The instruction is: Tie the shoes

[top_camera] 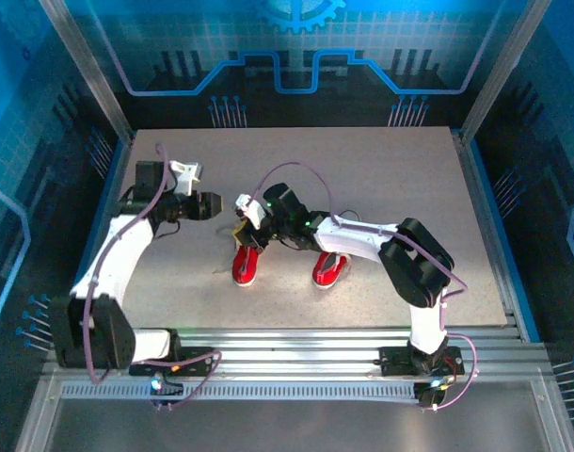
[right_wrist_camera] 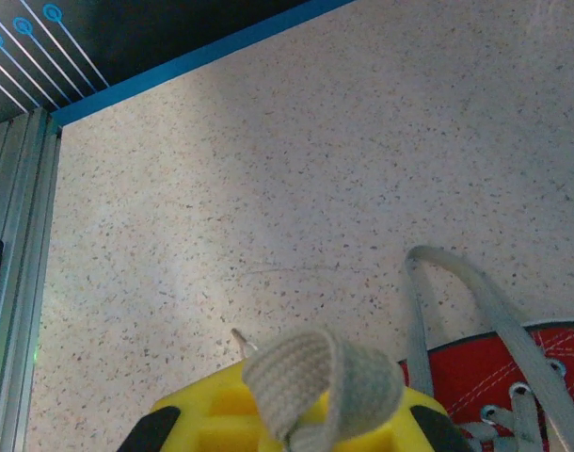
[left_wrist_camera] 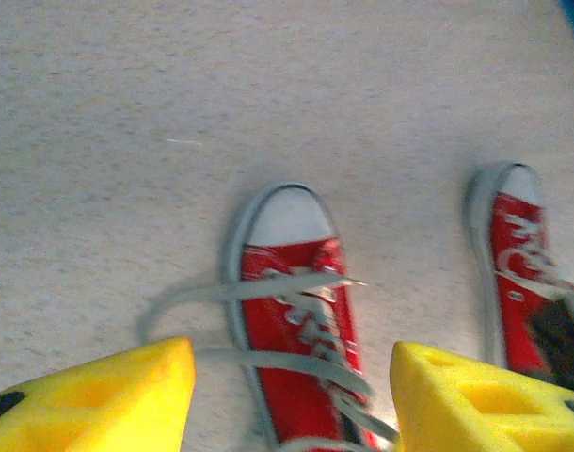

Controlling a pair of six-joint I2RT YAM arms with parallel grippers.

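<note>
My right jaws clamp lace loop beside left shoe; my left jaws apart, empty, over it. Lace likely limp, slippery: pinch flat mid-loop.

My top camera sits high behind my two arm bases and looks down and forward over the whole table from well back. My left wrist camera rides just behind my left gripper, tilted down, close over both shoes. My right wrist camera sits behind my right gripper, a lace close before the lens, and looks across the tabletop toward a metal rail at its edge. All three share the speckled tabletop and red shoe canvas.
</note>
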